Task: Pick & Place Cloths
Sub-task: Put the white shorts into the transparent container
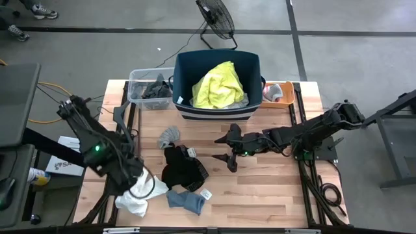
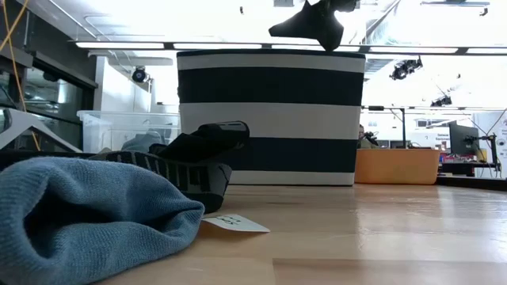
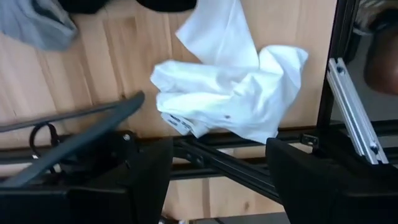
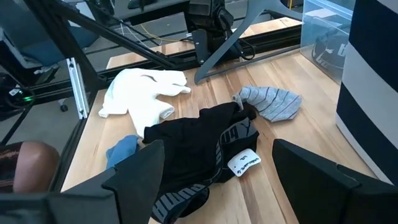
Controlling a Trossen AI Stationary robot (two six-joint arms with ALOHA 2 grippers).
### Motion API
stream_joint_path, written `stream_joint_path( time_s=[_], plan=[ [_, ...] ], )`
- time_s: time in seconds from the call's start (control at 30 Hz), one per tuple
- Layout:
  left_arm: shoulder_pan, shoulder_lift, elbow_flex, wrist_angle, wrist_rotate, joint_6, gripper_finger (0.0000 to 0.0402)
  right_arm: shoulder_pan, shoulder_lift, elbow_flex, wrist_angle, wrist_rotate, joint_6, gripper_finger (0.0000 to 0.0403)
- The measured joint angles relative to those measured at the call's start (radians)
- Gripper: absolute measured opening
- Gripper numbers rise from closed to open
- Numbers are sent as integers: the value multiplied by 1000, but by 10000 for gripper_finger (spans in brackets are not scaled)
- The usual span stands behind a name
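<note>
Blue sock (image 2: 79,218) lies nearest, beside black garment (image 1: 182,168) and white cloth (image 1: 138,195) at the table edge (all unsorted). Right gripper (image 1: 232,148) hovers mid-table, fingers wide and empty, probably lining up on the black piece; yellow shirt (image 1: 218,86) already fills tub (image 1: 185,71). Left gripper (image 3: 217,180) is moving, spread, above the white cloth.

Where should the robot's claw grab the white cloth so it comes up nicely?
Grab the white cloth at its bunched, raised middle fold, coming straight down from above. It lies crumpled flat on the table's front-left corner, partly over the edge rail, so a sideways approach would probably just push it. The left claw is open right beside it, so it seems the handier one.
</note>
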Motion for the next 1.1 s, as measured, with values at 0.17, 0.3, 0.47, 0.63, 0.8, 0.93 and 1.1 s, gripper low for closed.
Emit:
stream_joint_path(
  time_s=[0.17,0.3,0.47,0.63,0.8,0.93,1.1],
  plan=[
    [-104,68,0,15,-21,-84,252,0,0,0,-3,0,13,291],
    [-176,116,0,16,-67,-175,252,22,-2,0,-8,1,-57,291],
    [-250,139,0,27,-116,-290,252,80,-3,0,-19,-3,-136,291],
    [-321,140,0,32,-205,-401,252,131,-5,-21,-16,7,-148,291],
    [-364,140,0,32,-254,-486,252,152,-52,-88,11,50,-141,291],
    [-380,140,0,33,-295,-526,252,151,-142,-189,95,42,-134,291],
    [-378,140,0,32,-311,-529,252,149,-274,-322,222,-80,-141,291]
  ],
)
